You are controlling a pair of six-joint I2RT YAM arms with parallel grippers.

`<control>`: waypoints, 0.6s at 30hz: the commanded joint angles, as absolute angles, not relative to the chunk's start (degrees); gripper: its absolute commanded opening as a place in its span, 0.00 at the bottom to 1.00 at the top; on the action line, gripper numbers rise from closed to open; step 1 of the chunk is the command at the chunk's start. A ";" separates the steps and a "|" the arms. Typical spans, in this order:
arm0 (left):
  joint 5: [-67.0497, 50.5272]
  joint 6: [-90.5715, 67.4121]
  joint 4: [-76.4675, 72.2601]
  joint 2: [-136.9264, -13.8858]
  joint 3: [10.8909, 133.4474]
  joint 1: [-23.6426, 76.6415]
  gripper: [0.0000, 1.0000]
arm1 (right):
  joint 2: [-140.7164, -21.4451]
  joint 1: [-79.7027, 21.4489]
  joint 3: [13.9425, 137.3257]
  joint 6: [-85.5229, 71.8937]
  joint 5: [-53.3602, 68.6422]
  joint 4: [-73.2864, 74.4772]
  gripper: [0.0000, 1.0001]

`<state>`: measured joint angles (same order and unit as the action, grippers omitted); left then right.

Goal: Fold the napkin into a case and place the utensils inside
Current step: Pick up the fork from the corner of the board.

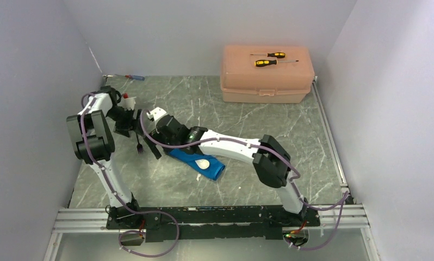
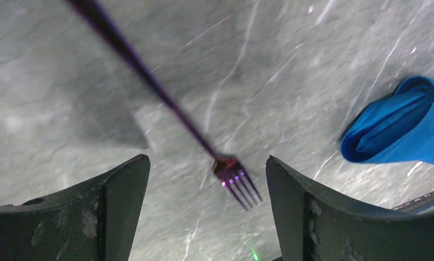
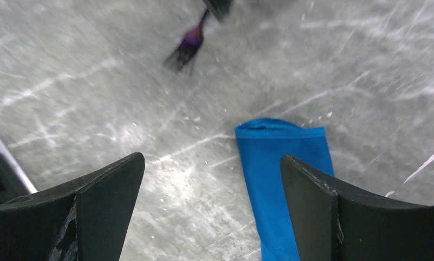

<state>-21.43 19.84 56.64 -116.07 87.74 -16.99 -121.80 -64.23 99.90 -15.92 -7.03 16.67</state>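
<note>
- while hanging low over the grey marbled table [image 1: 258,136], pictured with fingers spread wide: left pincer [image 2: 206,159], gripping nothing.
- between those fingers, touching neither: prongs of the dark purple fork [image 2: 166,98], with the handle running away up and to the left; blurred, so cannot tell whether flat on the table.
- just right of the fork and apart from it, near the table's middle and partly under the right arm: bright blue napkin [image 3: 280,179], folded into a slim flat pouch, open end turned toward the fork's side.
- over that open end, likewise spread wide and holding nothing: right pincer [image 3: 211,156], one finger above the cloth, the other above bare table.
- against the blue, seen from above: small white spoon [image 1: 202,162]; cannot tell whether lying on top or tucked in.
- at the far right corner: peach box [image 1: 266,81], lid shut, two yellow-and-black screwdrivers [image 1: 269,55] lying side by side on it.
- by the far wall on the left: small screwdriver [image 1: 134,77], blue and red.
</note>
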 commanded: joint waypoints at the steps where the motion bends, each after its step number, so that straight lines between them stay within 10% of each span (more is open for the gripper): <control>1: -16.92 16.68 54.61 -116.97 89.68 -14.18 0.83 | -116.44 -64.26 98.86 -13.77 -6.62 10.72 1.00; 8: -13.22 15.20 52.85 -118.87 88.48 -13.84 0.71 | -113.43 -64.19 97.84 -12.58 -2.77 9.38 1.00; 18: -11.06 6.70 47.88 -121.27 84.99 -12.13 0.22 | -110.24 -64.17 92.65 -12.57 -3.48 7.38 1.00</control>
<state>-12.64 10.85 51.37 -118.63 87.20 -13.47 -114.06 -64.23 93.78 -13.43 -3.51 10.72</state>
